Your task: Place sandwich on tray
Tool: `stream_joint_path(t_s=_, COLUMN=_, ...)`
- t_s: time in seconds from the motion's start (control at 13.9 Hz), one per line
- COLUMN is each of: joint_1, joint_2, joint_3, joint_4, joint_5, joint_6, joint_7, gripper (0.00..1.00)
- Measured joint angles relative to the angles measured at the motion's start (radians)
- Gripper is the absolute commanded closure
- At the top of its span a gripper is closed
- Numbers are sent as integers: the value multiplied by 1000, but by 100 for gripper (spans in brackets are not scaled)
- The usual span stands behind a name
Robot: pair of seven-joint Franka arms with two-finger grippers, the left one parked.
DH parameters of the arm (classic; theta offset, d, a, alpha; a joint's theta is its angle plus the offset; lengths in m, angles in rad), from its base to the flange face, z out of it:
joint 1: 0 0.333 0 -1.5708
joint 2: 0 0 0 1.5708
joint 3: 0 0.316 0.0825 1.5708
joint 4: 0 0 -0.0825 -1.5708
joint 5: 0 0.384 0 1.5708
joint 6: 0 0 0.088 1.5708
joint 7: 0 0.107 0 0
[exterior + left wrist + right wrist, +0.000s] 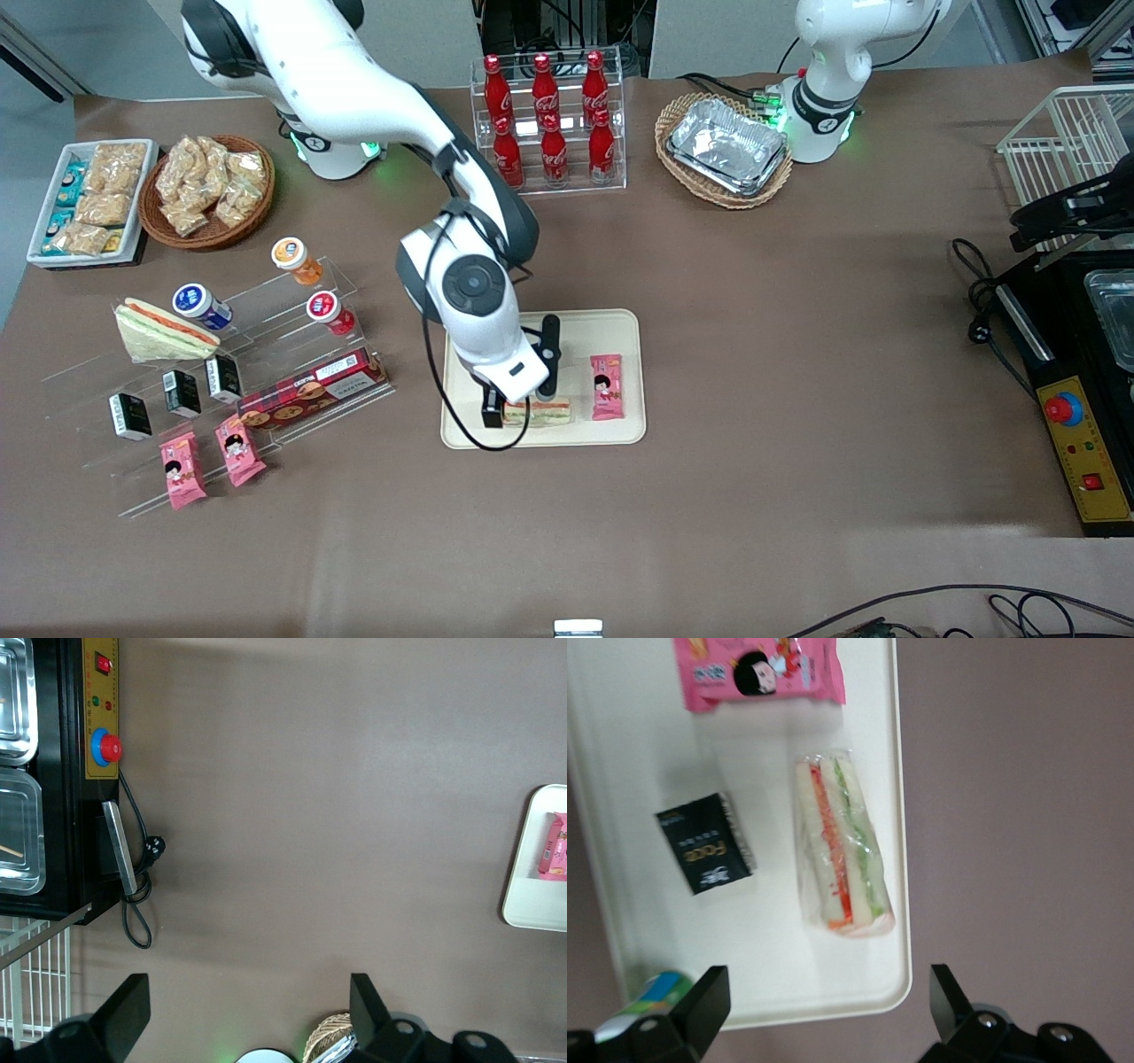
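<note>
The sandwich (539, 412) lies flat on the cream tray (611, 330), close to the tray's rim nearest the front camera. The right wrist view shows its red-orange and green filling (840, 850) and the tray's bare floor (771, 957). My gripper (496, 403) hangs above the tray's corner toward the working arm's end. In the right wrist view my gripper (827, 976) is open and empty, and its fingers are clear of the sandwich. The tray's edge also shows in the left wrist view (532, 904).
A pink snack packet (607, 385) and a small black box (704, 843) also lie on the tray. An acrylic shelf toward the working arm's end holds the other wedge sandwich (159, 332), bottles and packets. A cola bottle rack (549, 120) and a wicker basket of foil trays (725, 149) stand farther back.
</note>
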State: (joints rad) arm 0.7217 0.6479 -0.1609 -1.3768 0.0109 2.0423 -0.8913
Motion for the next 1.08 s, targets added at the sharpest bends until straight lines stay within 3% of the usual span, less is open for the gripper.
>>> stream_joint_path(t_s=0.29, joint_1=-40, joint_2=-136, joint_3=-23, joint_4=3, joint_5=38, joint_6=-183, joint_7=37, gripper=0)
stream_joint_path(t_s=0.79, joint_1=-373, joint_2=-297, joint_3=-33, joint_4=6, joint_5=48, joint_6=-366, joint_7=62, gripper=0)
stream_joint_path(t_s=1.08, joint_1=-442, joint_2=-352, joint_3=-50, joint_4=7, joint_5=48, joint_6=-394, joint_7=173, gripper=0)
